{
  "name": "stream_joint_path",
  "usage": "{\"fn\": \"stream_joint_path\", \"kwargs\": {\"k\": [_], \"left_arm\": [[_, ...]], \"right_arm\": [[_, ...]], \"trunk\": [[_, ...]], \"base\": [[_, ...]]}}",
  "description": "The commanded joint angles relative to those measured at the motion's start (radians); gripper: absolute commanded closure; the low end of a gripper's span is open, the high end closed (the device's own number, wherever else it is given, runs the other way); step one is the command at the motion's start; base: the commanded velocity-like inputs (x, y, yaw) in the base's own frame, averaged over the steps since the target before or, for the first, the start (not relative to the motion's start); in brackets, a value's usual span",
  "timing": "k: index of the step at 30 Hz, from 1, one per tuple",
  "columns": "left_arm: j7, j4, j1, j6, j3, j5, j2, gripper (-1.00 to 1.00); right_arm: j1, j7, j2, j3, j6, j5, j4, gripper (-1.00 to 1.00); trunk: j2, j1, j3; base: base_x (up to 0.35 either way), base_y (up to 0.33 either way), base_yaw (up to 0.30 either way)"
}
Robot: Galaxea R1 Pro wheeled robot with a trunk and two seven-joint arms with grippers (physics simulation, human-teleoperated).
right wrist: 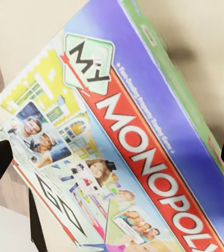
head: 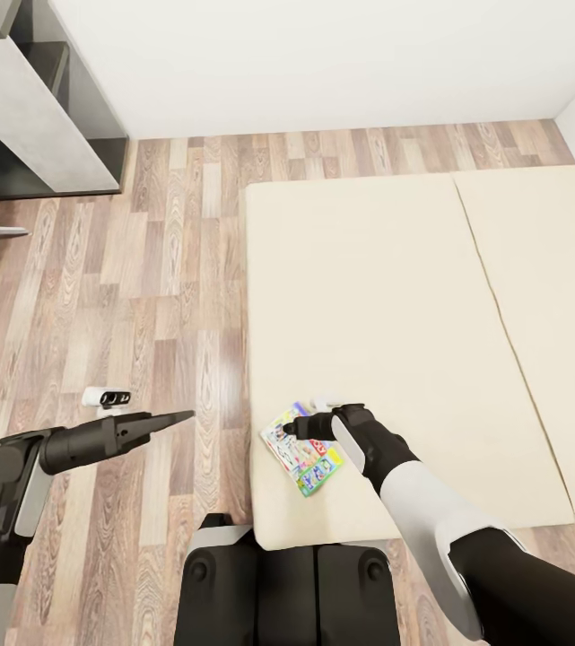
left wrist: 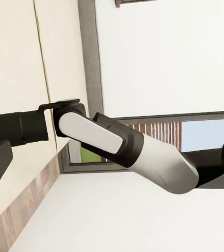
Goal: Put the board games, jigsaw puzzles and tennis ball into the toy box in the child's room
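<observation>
Right gripper (head: 298, 425) hovered over the board game (head: 303, 453) at the bed's (head: 386, 296) seven o'clock corner, fingers spread wide, holding nothing; left gripper (head: 175, 417) over floor, fingers open too

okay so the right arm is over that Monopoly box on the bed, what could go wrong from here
The board game lies flat on the mattress near its corner, so the right gripper may struggle to get its jaws under a thin edge and could just push the box along. A push could slide it off the near edge onto the wood floor. The jaws are open.
</observation>
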Motion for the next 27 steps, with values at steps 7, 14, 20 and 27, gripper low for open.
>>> {"fn": "stream_joint_path", "kwargs": {"k": [7, 14, 20, 27], "left_arm": [[-0.004, 0.0, 0.0, 0.011, 0.003, -0.001, 0.001, -1.0], [-0.004, -0.001, 0.0, 0.011, 0.004, -0.001, 0.0, -1.0], [-0.004, -0.001, 0.0, 0.011, 0.004, -0.001, 0.0, -1.0], [-0.004, -0.001, 0.0, 0.011, 0.004, -0.001, -0.001, -1.0]], "right_arm": [[0.0, -0.002, 0.0, 0.002, 0.004, -0.005, -0.001, -1.0], [0.0, -0.002, 0.0, 0.001, 0.004, -0.005, -0.001, -1.0], [0.0, -0.003, 0.0, 0.001, 0.005, -0.005, -0.001, -1.0], [0.0, -0.002, 0.0, 0.0, 0.005, -0.005, -0.001, -1.0]], "trunk": [[-0.002, 0.001, -0.001], [-0.002, 0.001, -0.001], [-0.002, 0.001, -0.001], [-0.002, 0.001, -0.001]], "base": [[0.0, 0.018, 0.0], [0.0, 0.001, 0.0], [0.0, 0.0, 0.0], [0.0, 0.003, 0.0]]}}
